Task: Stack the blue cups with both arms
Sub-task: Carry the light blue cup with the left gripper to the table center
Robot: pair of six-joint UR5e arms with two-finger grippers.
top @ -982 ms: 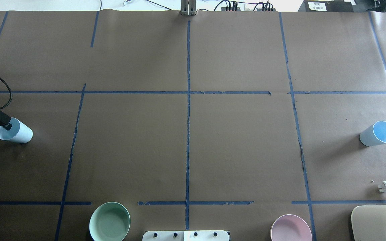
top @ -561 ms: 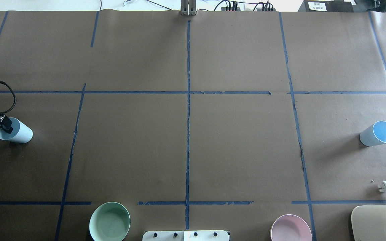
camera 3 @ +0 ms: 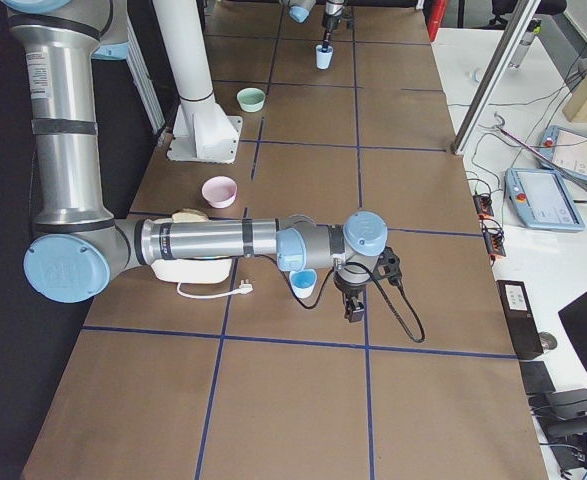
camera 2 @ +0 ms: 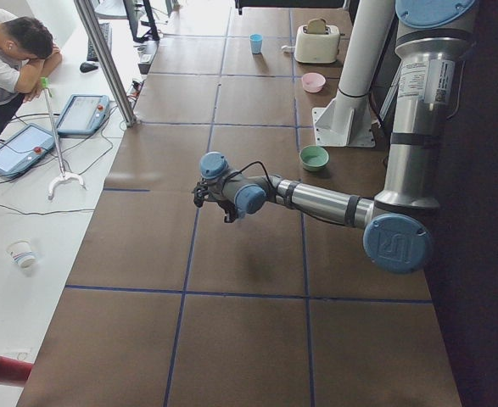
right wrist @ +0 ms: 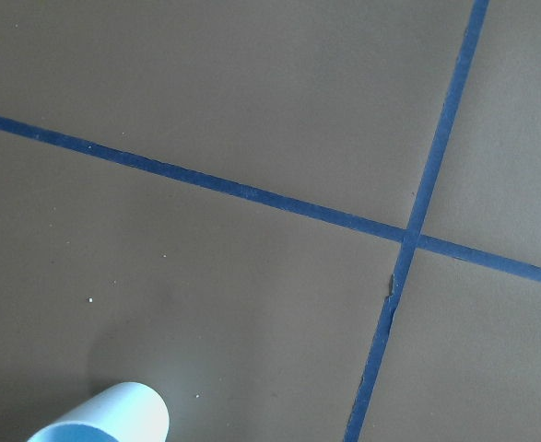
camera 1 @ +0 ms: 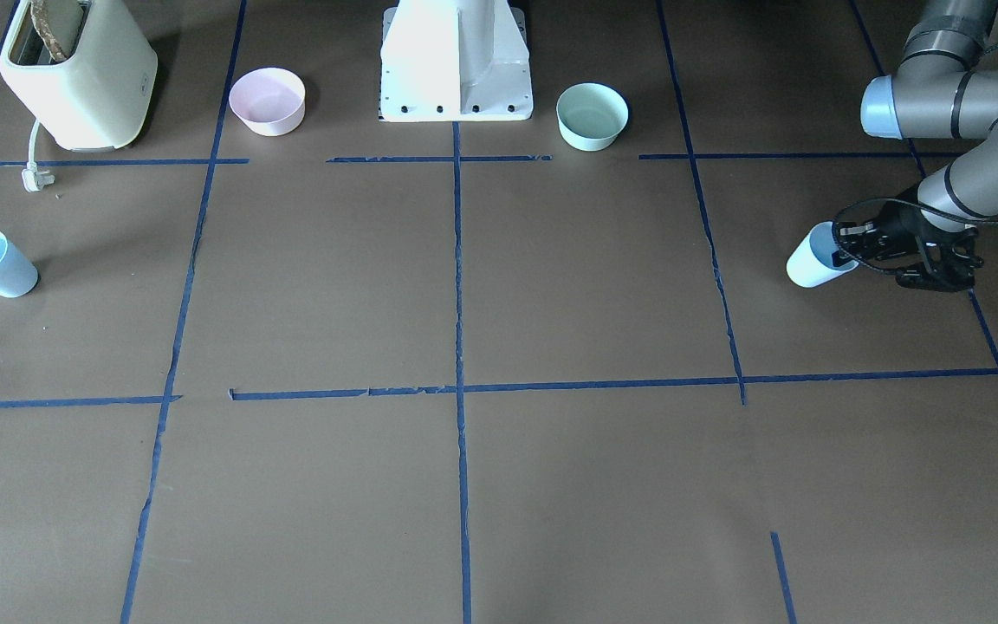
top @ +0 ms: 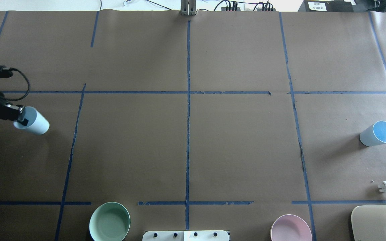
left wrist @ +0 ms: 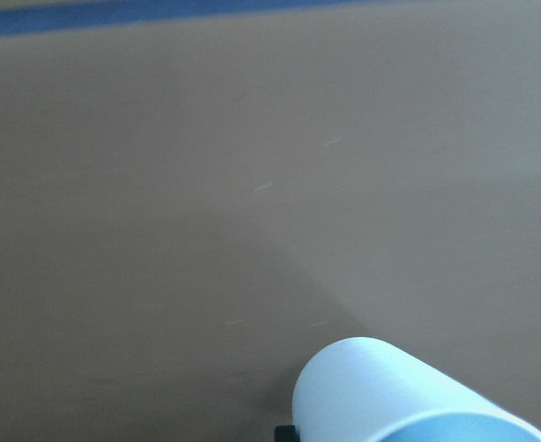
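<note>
Now L fingers (top: 20, 118) pinch blue cup (top: 38, 125) rim; R fingers (camera 3: 353, 305) state unclear.

Left cup (top: 37, 125) and right cup (top: 377, 134) are well apart (toaster (top: 379, 222) near the latter)
</note>
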